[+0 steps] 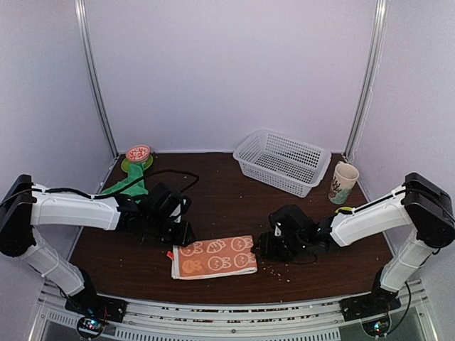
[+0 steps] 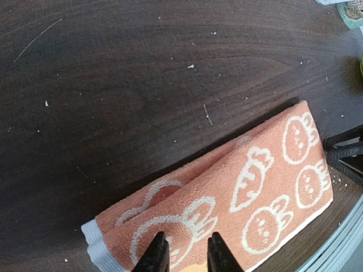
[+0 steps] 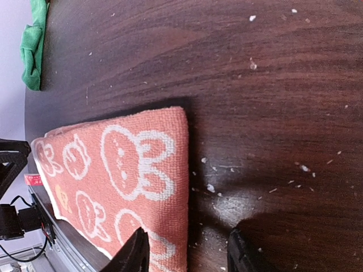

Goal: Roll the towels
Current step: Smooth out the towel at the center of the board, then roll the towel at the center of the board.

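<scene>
A green towel (image 1: 128, 186) lies bunched at the desk's (image 1: 234, 206) back left. The left claw (image 2: 182, 258), narrowly parted, sits over the folded bunny towel's (image 1: 213, 257) left end; whether it grips is unclear. The right claw (image 3: 187, 252) is wide, straddling its right edge, probably ready to roll.

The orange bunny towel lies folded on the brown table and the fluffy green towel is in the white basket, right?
No. The bright green plush towel is not in the white plastic mesh basket; it lies on the dark wooden table at the back left, as the top view shows.
</scene>
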`<action>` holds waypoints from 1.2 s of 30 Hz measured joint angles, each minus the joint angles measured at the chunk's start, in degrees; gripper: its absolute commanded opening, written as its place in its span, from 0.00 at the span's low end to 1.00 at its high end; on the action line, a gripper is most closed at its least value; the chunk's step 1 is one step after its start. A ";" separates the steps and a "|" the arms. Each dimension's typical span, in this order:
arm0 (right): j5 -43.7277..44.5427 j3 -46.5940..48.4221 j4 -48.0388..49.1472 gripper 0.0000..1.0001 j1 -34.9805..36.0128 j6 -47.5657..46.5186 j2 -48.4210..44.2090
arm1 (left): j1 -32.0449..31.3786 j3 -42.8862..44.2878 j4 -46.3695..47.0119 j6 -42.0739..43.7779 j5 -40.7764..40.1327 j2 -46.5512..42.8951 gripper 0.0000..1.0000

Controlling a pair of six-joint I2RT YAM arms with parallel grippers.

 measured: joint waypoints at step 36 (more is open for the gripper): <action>15.02 -8.92 -28.24 0.00 -7.15 -11.58 -21.94 | -9.86 24.74 1.73 4.02 -0.94 15.54 0.20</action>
